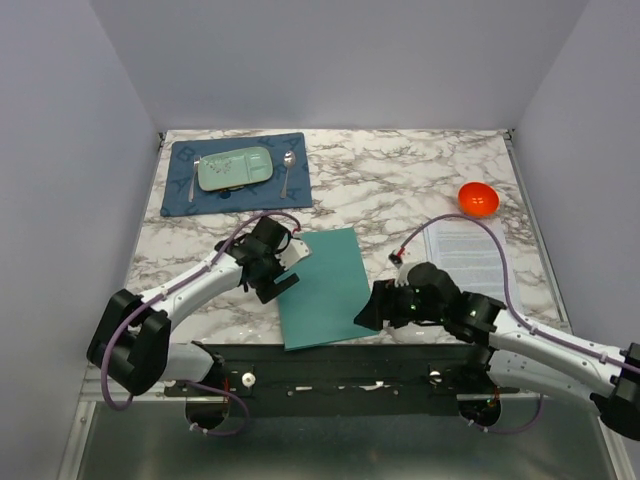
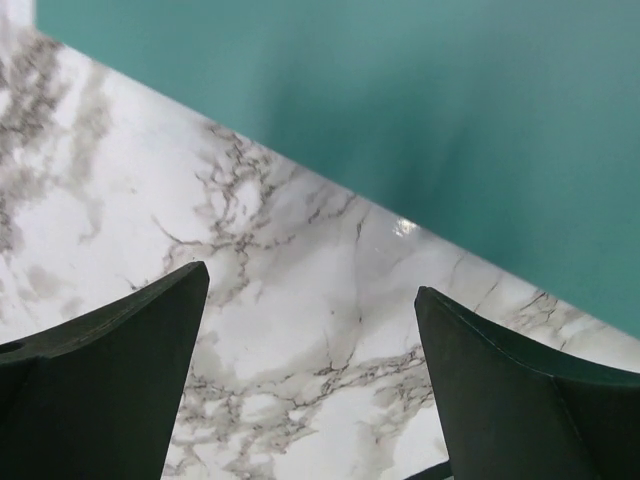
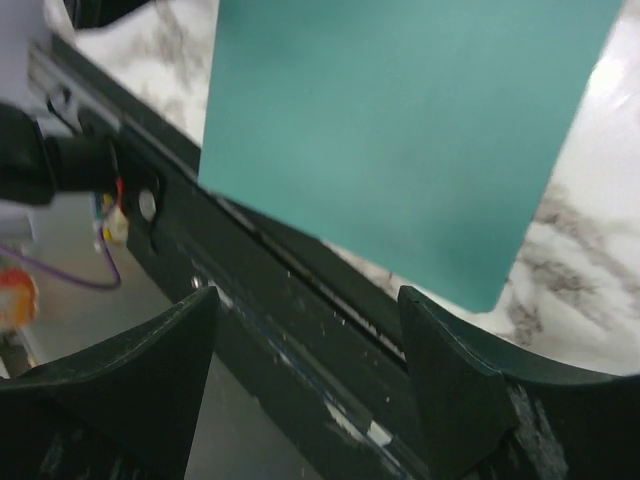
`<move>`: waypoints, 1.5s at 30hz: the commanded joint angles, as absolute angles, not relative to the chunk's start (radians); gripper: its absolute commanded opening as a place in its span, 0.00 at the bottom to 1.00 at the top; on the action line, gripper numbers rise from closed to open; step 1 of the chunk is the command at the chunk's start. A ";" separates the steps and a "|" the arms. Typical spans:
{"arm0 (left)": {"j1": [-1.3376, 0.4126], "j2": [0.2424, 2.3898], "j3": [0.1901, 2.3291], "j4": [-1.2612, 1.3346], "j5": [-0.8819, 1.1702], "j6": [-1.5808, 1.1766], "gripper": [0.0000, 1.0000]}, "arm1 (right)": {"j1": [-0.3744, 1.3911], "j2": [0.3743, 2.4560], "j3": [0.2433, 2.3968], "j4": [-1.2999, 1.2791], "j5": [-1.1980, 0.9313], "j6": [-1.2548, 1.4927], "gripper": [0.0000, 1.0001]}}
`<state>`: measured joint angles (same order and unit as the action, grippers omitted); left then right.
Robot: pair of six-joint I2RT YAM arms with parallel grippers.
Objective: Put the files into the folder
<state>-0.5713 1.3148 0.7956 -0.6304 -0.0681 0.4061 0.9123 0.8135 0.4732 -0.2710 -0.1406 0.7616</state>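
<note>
Both arms' jaws gape empty, flanking the thin teal-green rectangular folder (image 1: 322, 285) at the tabletop's (image 1: 400, 180) near edge; printed white paper sheets (image 1: 465, 255) lie near the right edge.

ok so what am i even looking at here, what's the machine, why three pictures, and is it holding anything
These are two robot arms bolted to the near edge of a marble table. The big picture looks down from above and behind them. The other two come from a camera on each wrist, so the dark wedges there are the left fingers and the right fingers. On the table lie a flat teal folder, a printed sheet of paper, an orange bowl, and a blue placemat with a green tray, fork and spoon. The left pair sits beside the folder's edge, the right near its corner. Both pairs are spread open and hold nothing.
</note>
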 commanded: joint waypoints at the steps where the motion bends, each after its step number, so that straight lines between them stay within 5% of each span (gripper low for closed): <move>1: -0.565 1.312 0.733 -0.628 -0.113 0.430 0.99 | 1.001 0.886 0.457 -0.284 -0.252 0.698 0.81; 19: -0.658 1.477 0.811 -0.600 -0.037 0.351 0.99 | 1.031 1.239 0.440 -0.121 -0.100 0.793 0.83; 45: -0.652 1.648 0.965 -0.569 -0.080 0.353 0.99 | 0.985 1.161 0.465 -0.115 -0.074 0.753 0.86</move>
